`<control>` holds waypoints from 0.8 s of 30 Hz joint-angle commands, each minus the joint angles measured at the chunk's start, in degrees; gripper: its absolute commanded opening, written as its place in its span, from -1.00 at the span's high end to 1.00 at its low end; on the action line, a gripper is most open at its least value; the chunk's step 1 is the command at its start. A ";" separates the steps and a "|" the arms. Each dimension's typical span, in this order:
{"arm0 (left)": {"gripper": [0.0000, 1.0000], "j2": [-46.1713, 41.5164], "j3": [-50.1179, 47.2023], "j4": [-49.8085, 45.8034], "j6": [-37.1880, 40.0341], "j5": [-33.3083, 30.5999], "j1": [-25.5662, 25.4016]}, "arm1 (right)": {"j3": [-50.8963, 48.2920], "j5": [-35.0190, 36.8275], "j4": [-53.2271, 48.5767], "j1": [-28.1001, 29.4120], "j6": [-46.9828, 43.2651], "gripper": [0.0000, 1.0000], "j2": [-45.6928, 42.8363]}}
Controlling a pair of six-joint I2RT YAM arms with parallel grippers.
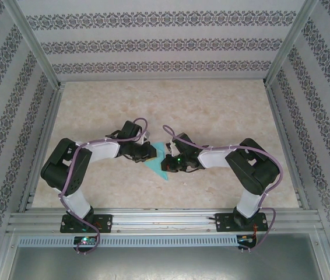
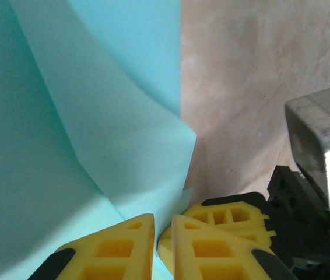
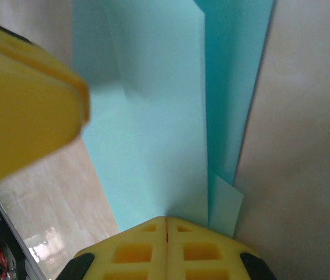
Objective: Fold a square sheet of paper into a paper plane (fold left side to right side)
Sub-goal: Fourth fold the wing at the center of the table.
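Top external view: the turquoise paper, already folded to a pointed wedge, lies on the table near its front middle, between my two wrists. In the left wrist view its layers bow upward in a soft curl instead of lying flat, and a small corner tab sticks out beside the fingertips. My right gripper is pressed fully together with the paper's lower edge running into the seam of its fingers, so I judge it to be pinching the sheet. My left gripper shows a narrow slit between its fingers just beside the same edge (whether paper sits in that slit I cannot tell). Risks, as I judge them: both grippers crowd one corner, nearly touching, so a small sideways move could knock one against the other and drag the paper askew; a pull from the right while the left has only a half-grip could tear or crumple the thin sheet; and pressing the bowed layers down unaligned would set a crooked crease, leaving the plane lopsided.
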 commanded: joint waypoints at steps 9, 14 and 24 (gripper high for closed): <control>0.74 4.25 0.50 6.05 -1.90 2.22 -2.17 | -1.32 9.10 -9.76 1.60 -2.56 1.00 3.97; 0.77 6.22 1.83 4.82 -0.44 0.19 -2.22 | -0.04 10.72 -13.18 2.04 -3.80 1.00 3.97; 0.84 9.26 3.63 1.84 2.91 -5.87 -1.50 | 0.82 12.64 -17.65 2.31 -5.44 1.00 4.15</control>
